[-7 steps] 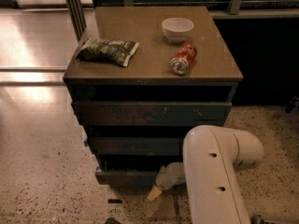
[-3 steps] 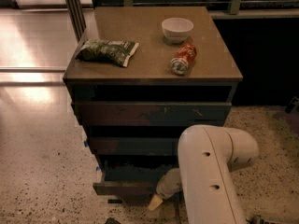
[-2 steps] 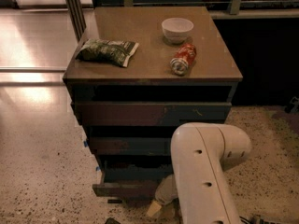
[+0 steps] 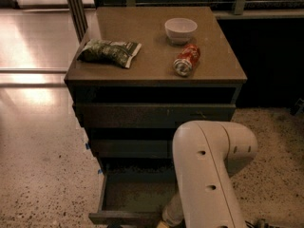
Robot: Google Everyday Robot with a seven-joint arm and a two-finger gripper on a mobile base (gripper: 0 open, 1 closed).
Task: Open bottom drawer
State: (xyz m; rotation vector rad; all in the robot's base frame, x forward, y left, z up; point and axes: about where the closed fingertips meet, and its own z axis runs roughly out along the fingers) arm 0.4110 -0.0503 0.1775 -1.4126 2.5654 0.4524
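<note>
Camera view looks down at a small three-drawer cabinet, and the bottom drawer (image 4: 135, 196) sits well pulled out at the foot of it. Its pale greyish inside is showing and its dark front edge is nearly at the lower frame line. The two fronts above it, the wide top drawer (image 4: 152, 115) and the middle drawer (image 4: 130, 147), look pushed in.

The robot's gripper (image 4: 170, 216) is down near the middle of that drawer front, right against it. The big cream arm (image 4: 209, 175) covers most of it, so honestly can't tell whether it's clamped on the drawer edge or just resting there.

Going by how much of the inside shows, this looks like the tail end of the pull. The job reads as basically done or very close. If more opening is wanted, the next move would be a straight, level draw away from the cabinet, since pulling from one corner could skew the drawer and jam it. Otherwise it's just back off without knocking the front.

Up top, the brown cabinet top (image 4: 142, 68) holds a green snack bag (image 4: 109, 51) on the left, a white bowl (image 4: 180, 29) near the back, and a red can (image 4: 186, 60) lying on its side just in front of the bowl. None of that is in the way.

The room is dim. There's speckled terrazzo-type floor (image 4: 42, 175) around the cabinet and a glossy, reflective stretch of floor (image 4: 33, 37) off to the left.
</note>
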